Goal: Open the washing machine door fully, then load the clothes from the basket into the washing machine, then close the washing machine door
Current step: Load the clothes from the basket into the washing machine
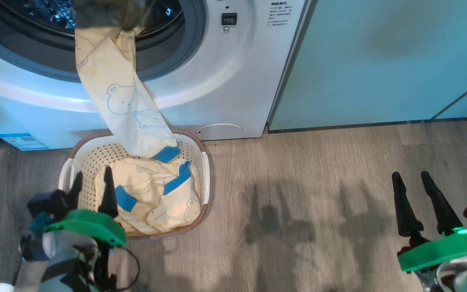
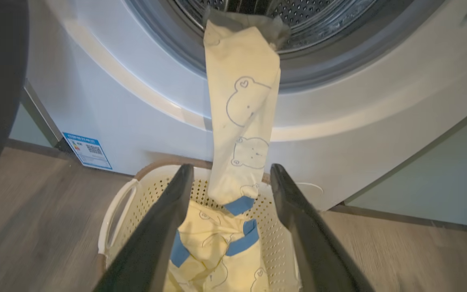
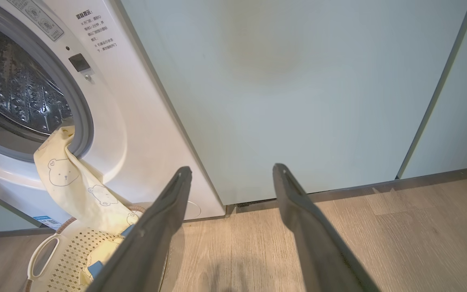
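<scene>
Clothes (image 1: 156, 194) in basket (image 1: 95, 154), one trailing from washing machine (image 1: 225, 81), left gripper (image 1: 93, 172) over them, right gripper (image 1: 410, 174) well apart, both gaping empty

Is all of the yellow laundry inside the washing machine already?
No: one yellow garment hangs from the washing machine down into the basket, where more clothes lie.

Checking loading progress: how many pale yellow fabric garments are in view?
2. One pale yellow bear-print garment hangs out of the white washing machine down into the cream perforated plastic basket; a second garment lies crumpled inside it. More may hide underneath.
</scene>
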Motion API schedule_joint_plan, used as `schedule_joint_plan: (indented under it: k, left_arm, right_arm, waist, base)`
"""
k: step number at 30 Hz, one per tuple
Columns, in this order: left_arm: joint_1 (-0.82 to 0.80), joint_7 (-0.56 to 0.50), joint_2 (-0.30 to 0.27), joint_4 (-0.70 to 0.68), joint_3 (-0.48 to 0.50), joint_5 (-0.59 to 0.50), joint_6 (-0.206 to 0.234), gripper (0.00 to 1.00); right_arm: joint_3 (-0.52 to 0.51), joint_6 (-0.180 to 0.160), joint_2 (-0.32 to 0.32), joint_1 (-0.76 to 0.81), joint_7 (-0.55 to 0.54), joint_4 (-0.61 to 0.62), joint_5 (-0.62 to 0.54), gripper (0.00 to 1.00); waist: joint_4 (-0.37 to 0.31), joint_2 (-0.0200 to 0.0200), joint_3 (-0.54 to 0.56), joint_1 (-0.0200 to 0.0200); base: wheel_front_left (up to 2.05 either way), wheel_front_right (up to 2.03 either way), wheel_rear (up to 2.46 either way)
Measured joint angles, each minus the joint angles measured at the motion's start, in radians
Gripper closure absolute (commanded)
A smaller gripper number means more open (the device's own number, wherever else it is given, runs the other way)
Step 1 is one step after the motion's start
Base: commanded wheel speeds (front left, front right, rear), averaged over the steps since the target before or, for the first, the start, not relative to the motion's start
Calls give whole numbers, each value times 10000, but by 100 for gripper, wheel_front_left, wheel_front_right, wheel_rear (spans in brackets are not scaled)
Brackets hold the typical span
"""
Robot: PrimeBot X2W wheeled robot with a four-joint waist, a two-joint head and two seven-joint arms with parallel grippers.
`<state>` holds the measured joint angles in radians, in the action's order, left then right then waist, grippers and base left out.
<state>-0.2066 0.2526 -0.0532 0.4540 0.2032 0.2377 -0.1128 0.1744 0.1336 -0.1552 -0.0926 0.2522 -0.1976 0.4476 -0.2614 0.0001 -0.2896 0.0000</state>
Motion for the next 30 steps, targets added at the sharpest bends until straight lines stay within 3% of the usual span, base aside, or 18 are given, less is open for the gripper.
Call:
schedule_joint_plan:
  k: [8, 19, 30]
  left_arm:
    - [-855, -2, -228, 2217, -510, 251, -167, 0]
    - [-3527, -142, -1354, 4909, -1335, 1264, -171, 0]
    - [-5464, -136, -2370, 6330, -1641, 1661, -171, 0]
  right_arm:
    - [203, 0, 2, -266, 0, 4, 0, 0]
    - [389, 0, 17, -663, 0, 46, 0, 0]
    - [531, 0, 198, -1317, 0, 174, 12, 0]
  waist:
    - [-260, 0, -321, 0]
    - [-884, 0, -1432, 2]
    - [-1355, -1, -2832, 3]
  base:
    - [0, 0, 0]
    - [0, 0, 0]
    - [0, 0, 0]
